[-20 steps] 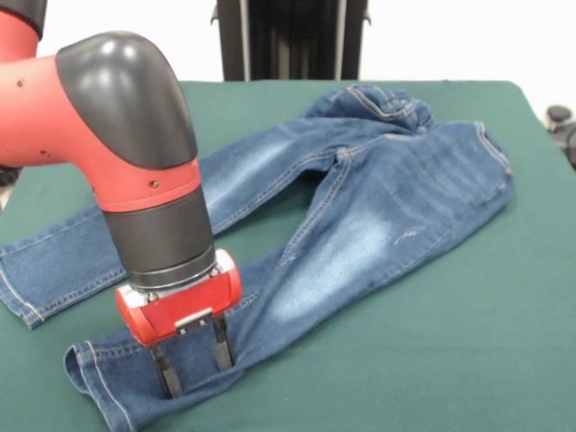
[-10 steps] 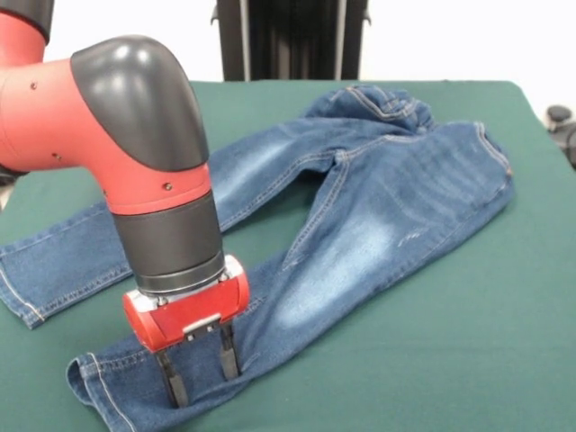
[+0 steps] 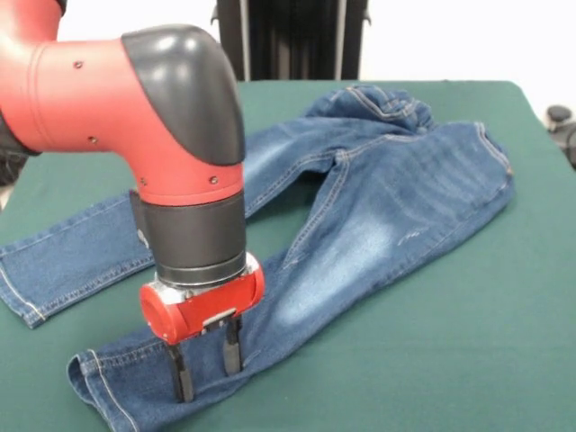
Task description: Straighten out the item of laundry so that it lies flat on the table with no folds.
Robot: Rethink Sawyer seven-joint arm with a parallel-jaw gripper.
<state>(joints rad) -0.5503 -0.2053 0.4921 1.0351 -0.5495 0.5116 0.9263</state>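
The jeans are small, blue denim with faded whitish thigh patches. They lie on the dark green table, waistband at the back right and legs spread towards the left. The far leg runs to the left edge. The near leg's cuff is at the front left and looks rumpled. The waistband is bunched at the back. My gripper hangs from the red and black arm, fingers open and pointing down, tips on or just above the near leg close to its cuff. It holds nothing.
The robot's black pedestal stands behind the table's far edge. A dark object sits past the table's right edge. Bare green table lies at the front right.
My arm and gripper have moved to the right along the near leg, away from the cuff. The jeans have barely shifted.
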